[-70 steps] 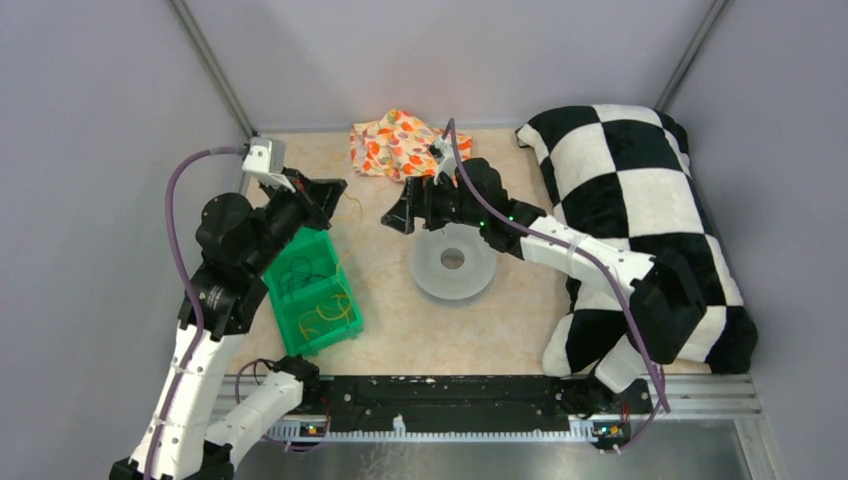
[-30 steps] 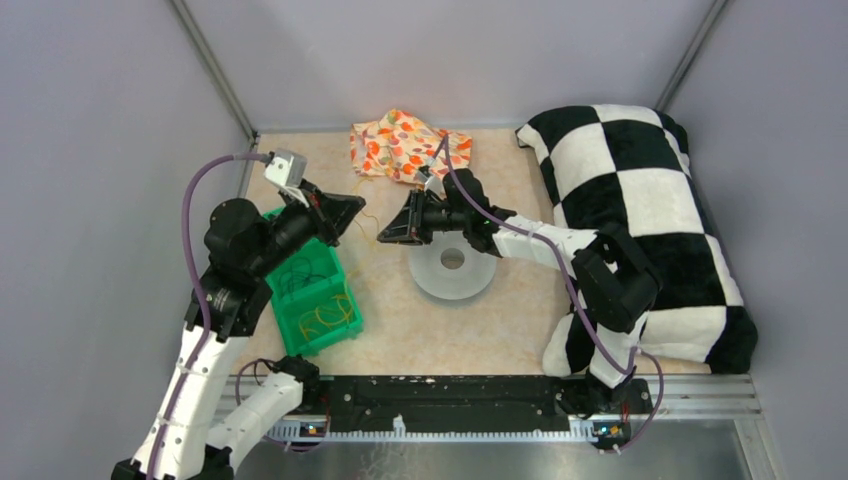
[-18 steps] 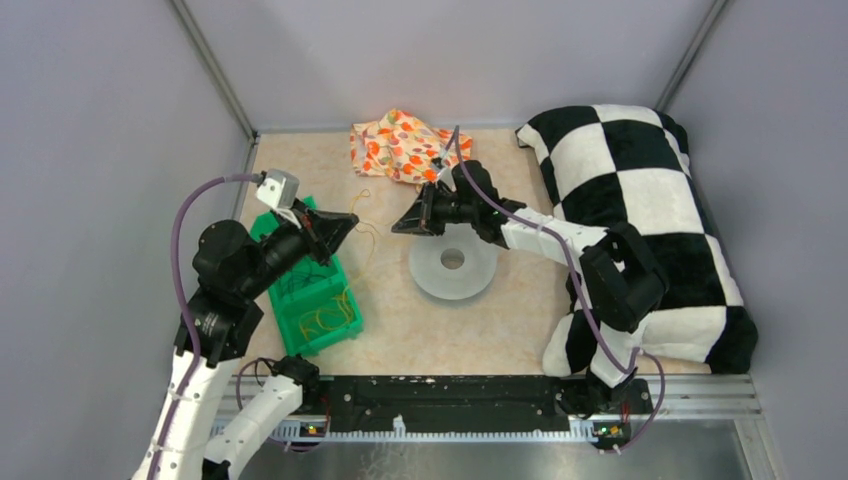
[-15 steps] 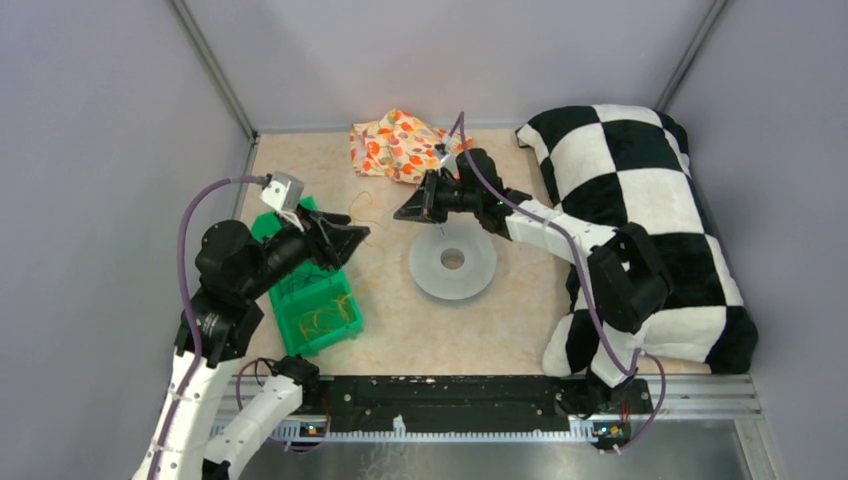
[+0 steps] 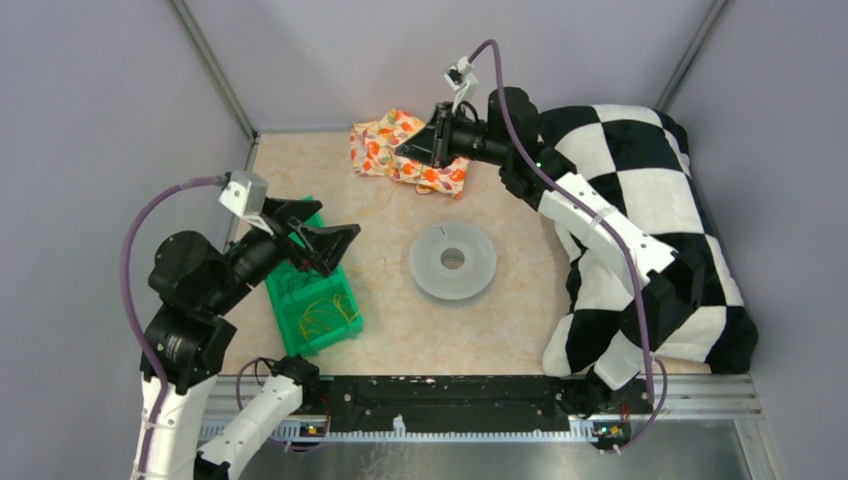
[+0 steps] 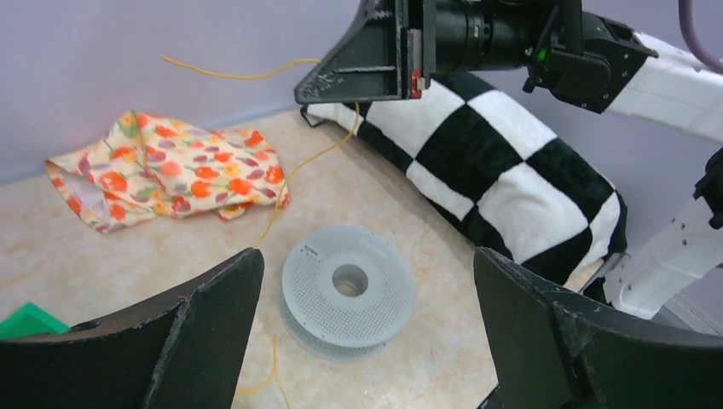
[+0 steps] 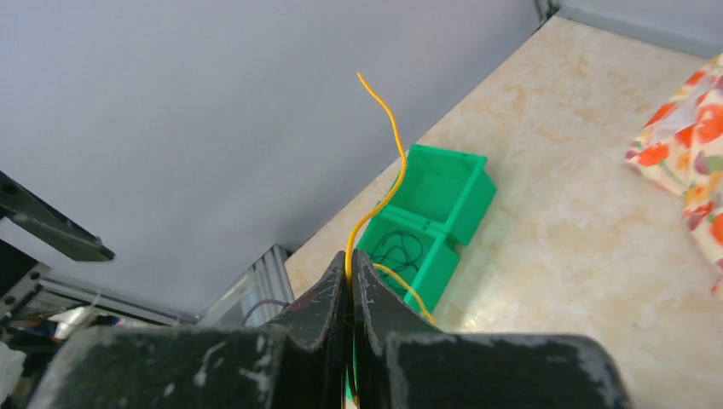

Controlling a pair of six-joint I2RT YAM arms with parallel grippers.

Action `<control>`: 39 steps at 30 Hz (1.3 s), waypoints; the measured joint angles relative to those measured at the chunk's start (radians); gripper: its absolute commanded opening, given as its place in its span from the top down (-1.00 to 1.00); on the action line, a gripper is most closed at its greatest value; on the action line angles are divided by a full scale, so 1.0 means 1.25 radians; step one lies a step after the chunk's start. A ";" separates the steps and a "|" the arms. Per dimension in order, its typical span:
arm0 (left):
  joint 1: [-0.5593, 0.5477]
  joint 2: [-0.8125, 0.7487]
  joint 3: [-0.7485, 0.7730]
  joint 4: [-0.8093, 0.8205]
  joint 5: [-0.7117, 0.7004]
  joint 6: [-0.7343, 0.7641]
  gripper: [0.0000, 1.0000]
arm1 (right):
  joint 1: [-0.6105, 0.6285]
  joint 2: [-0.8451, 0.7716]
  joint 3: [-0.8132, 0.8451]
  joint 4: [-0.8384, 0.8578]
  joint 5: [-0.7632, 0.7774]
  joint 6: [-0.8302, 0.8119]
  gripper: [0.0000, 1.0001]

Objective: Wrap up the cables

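Note:
A thin yellow cable (image 6: 294, 183) hangs from my right gripper (image 5: 401, 152), which is shut on it high above the floral cloth (image 5: 392, 146). In the right wrist view the strand (image 7: 388, 128) sticks up out of the pinched fingertips (image 7: 362, 271). It trails down to the tabletop left of the grey spool (image 5: 452, 260). My left gripper (image 5: 338, 220) stands wide open over the green bin (image 5: 342, 330), holding nothing. In the left wrist view the spool (image 6: 348, 290) lies flat between the spread fingers (image 6: 213, 315). More yellow cables (image 5: 325, 318) lie in the bin.
A black-and-white checkered pillow (image 5: 640, 200) fills the right side of the table. The floral cloth (image 6: 170, 170) lies at the back centre. The bin's middle compartment holds dark strands (image 7: 394, 247). Grey walls close off the left, back and right.
My left gripper opened, let go of the yellow cable and moved slightly toward the front. My right gripper, still shut on the cable, lifted and moved toward the back wall.

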 measured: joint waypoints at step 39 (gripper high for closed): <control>0.000 0.156 -0.101 0.078 -0.214 -0.050 -0.97 | -0.272 -0.266 0.391 -0.383 0.292 -0.306 1.00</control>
